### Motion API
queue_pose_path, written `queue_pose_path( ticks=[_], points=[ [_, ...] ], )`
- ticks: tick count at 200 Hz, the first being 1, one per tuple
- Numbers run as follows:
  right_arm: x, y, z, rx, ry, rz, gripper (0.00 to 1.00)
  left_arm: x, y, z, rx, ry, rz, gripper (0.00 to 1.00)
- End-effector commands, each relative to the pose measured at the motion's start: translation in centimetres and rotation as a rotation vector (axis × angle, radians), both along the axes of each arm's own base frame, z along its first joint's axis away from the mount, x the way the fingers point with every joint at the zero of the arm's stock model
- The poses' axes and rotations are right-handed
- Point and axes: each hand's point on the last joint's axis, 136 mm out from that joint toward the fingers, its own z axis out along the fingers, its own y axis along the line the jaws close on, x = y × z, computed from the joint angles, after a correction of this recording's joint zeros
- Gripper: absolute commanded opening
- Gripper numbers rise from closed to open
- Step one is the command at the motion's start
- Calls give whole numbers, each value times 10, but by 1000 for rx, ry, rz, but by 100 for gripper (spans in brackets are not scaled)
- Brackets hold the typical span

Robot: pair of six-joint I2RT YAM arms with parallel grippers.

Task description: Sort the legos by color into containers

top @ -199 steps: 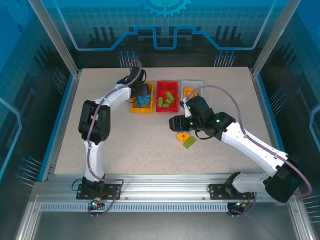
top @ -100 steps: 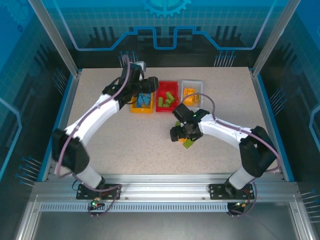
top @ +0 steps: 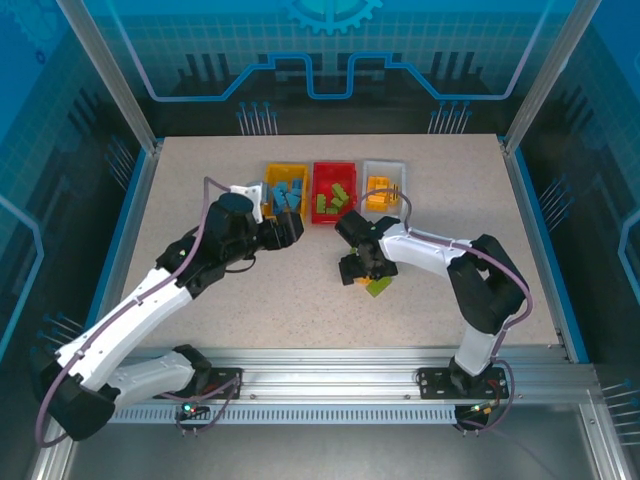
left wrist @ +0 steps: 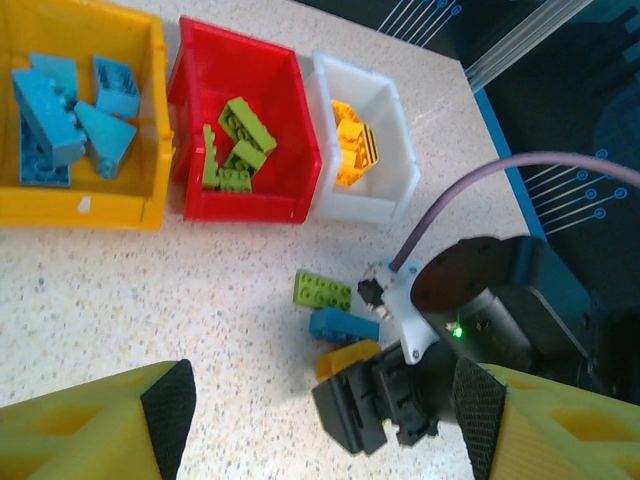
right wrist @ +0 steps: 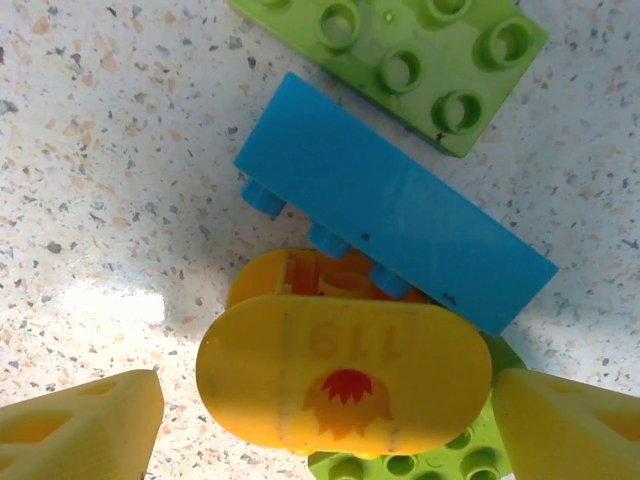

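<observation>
From above, your left hand (top: 285, 228) hangs released by the yellow bin (top: 285, 167). Your right hand (top: 360, 268) is over loose legos (top: 378, 286) on the tabletop (top: 250, 300).

Left wrist: blue pieces fill the yellow bin, green the red bin (left wrist: 240, 205), yellow the white bin (left wrist: 360, 208).

Right wrist: the released fingers (right wrist: 80, 425) straddle a rounded yellow piece (right wrist: 345, 375) beside a blue brick (right wrist: 400, 210).

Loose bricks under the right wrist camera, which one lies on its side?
The blue brick: its studs point sideways, while the green brick beside it sits studs up.
</observation>
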Motion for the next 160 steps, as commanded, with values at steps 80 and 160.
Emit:
queue_pose_path(
  ticks=[80,160],
  points=[
    [15,-2,-11,-43,-37,-21,63,-37,5,-36,6,93,-18,72],
    [12,-26,81,29,-207,-69,56,-43,-22,-14,-61,49,-86,73]
  ],
)
